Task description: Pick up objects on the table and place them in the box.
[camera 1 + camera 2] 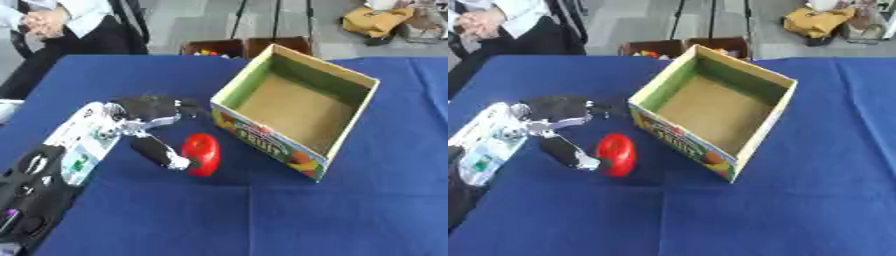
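A: On the blue-clothed table (262, 220) in the left eye view, what does the open cardboard box with green inner walls and a fruit-printed front (293, 107) hold?

B: Its brown floor shows nothing lying on it. It sits right of centre, one corner toward the camera.

A: And the red, rounded object, glossy like a pepper or tomato (201, 153)?

B: It lies on the cloth just left of the box's near corner, outside it. The black and silver left hand (156, 114) comes in from the left; its thumb (160, 151) reaches down and touches the red object's left side, while the other fingers stretch toward the box above it, spread apart from the thumb. Nothing is pinched.

A: In the right eye view?

B: The same: the box floor is bare, the red object lies beside the thumb tip, in contact, near the printed front.

A: Counts?

B: One box, one red object, one robot hand in view.
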Tool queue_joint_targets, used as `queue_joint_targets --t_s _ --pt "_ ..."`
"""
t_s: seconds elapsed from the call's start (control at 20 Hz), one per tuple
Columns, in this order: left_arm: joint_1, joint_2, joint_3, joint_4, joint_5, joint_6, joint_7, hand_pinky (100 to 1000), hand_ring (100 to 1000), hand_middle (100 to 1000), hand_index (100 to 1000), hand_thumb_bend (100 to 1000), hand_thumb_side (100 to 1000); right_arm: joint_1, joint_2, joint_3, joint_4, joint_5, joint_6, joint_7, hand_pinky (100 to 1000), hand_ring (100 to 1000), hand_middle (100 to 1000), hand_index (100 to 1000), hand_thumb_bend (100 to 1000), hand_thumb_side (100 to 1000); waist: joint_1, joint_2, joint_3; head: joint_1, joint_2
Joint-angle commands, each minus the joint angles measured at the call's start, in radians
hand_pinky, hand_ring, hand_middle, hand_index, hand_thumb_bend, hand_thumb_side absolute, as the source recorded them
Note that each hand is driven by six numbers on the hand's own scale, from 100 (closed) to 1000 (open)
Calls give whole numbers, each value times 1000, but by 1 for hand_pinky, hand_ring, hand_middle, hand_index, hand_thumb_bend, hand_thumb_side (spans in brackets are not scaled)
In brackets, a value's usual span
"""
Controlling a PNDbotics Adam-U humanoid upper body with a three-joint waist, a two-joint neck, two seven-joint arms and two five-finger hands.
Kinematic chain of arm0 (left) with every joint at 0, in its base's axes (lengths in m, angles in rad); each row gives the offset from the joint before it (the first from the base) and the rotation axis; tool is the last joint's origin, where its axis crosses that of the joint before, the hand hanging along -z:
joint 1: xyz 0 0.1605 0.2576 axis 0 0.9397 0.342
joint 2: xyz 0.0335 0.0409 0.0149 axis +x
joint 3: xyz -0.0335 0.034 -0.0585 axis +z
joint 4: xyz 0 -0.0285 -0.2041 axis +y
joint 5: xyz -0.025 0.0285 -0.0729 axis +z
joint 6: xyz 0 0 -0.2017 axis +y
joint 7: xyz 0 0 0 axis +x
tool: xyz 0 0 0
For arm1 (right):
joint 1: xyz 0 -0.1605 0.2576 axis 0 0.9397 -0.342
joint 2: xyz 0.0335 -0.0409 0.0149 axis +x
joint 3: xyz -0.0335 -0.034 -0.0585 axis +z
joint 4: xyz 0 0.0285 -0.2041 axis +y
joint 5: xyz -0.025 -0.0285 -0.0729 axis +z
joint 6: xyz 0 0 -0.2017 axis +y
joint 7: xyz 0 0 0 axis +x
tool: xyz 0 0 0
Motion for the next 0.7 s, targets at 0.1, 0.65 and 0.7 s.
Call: queue_joint_targets --t_s 0.1,0.65,0.7 --pt "-25 2 8 24 -9 -6 -10 462 814 907 1000 514 715 -15 -12 1 -12 3 0 2 809 857 640 817 100 809 -6 -6 -5 8 -14" --pt "-37 -25 7 93 1 -42 -61 427 756 886 1000 485 721 -20 -3 3 -12 2 4 6 814 862 639 815 100 813 -7 4 -13 16 -23" --pt "-39 -27 7 100 -4 -44 -61 428 748 884 1000 486 722 -20 -3 4 -12 2 3 7 814 862 638 814 100 814 -7 4 -14 17 -23"
